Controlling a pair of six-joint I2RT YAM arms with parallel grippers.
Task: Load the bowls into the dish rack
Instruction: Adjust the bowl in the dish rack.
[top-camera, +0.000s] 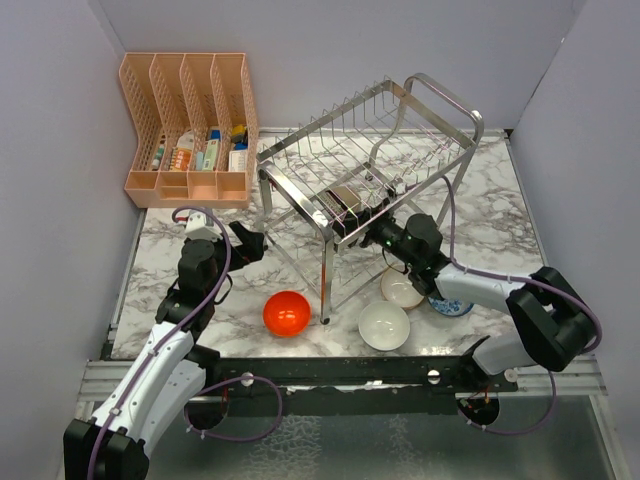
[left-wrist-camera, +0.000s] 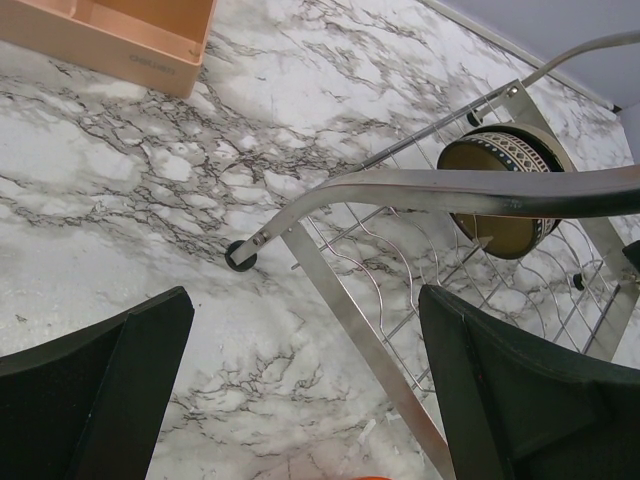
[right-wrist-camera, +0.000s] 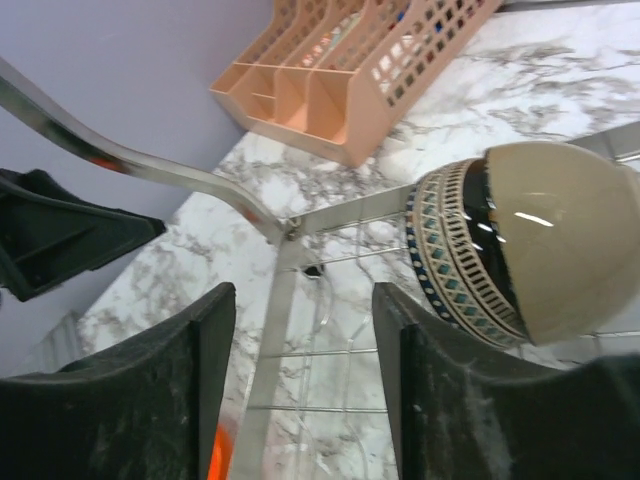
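Observation:
The steel dish rack (top-camera: 372, 165) stands mid-table. The dark brown bowl (top-camera: 345, 205) stands on edge in its lower tier; it also shows in the right wrist view (right-wrist-camera: 515, 235) and the left wrist view (left-wrist-camera: 508, 232). My right gripper (top-camera: 366, 229) is open and empty inside the lower tier, the bowl just beside its right finger (right-wrist-camera: 470, 400). My left gripper (top-camera: 246, 245) is open and empty above the marble by a rack leg (left-wrist-camera: 345, 305). The red-orange bowl (top-camera: 286, 313), white bowl (top-camera: 384, 325), beige-pink bowl (top-camera: 401, 289) and blue-patterned bowl (top-camera: 452, 306) sit on the table.
A peach slotted organiser (top-camera: 190, 125) with small items stands at the back left, also seen in the right wrist view (right-wrist-camera: 370, 60). Grey walls close the table's sides and back. The rack's legs and handle bar (left-wrist-camera: 450, 190) stand between the two arms.

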